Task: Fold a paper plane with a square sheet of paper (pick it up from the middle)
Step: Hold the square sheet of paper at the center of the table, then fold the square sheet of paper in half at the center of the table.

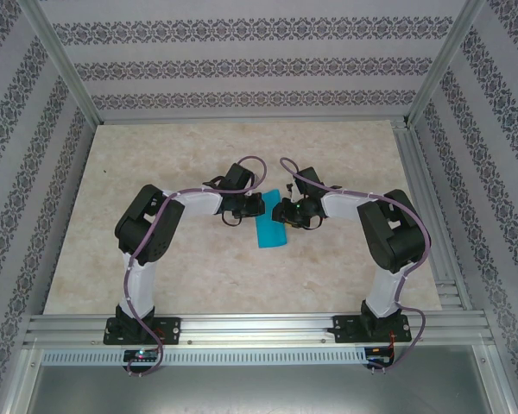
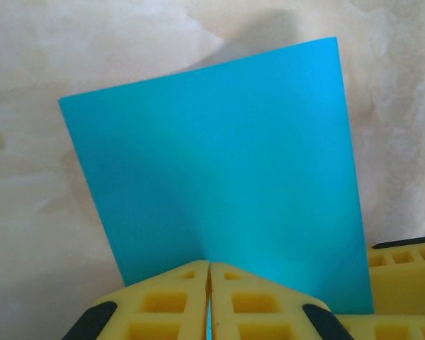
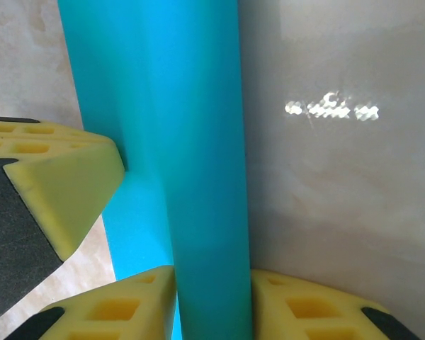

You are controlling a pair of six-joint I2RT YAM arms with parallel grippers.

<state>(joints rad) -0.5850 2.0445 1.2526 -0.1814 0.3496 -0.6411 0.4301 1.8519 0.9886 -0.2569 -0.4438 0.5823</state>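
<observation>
The square sheet of paper (image 1: 269, 231) is teal and lies at mid-table between my two grippers. My left gripper (image 1: 259, 207) presses down on it inside its edges, with the yellow fingers pressed together on it in the left wrist view (image 2: 210, 265). The sheet (image 2: 227, 177) lies flat under those fingers and rises only in a curl at my right gripper. My right gripper (image 1: 282, 212) meets it from the other side. A rounded bulge of the paper (image 3: 202, 142) runs between the right gripper's jaws (image 3: 212, 270), and both fingers touch it. The paper plane is out of view.
The beige marbled tabletop (image 1: 155, 172) stretches around the arms. Aluminium rails (image 1: 259, 328) frame the near edge and the right side. A finger of the left gripper (image 3: 64, 177) sits close beside the right one, against the paper.
</observation>
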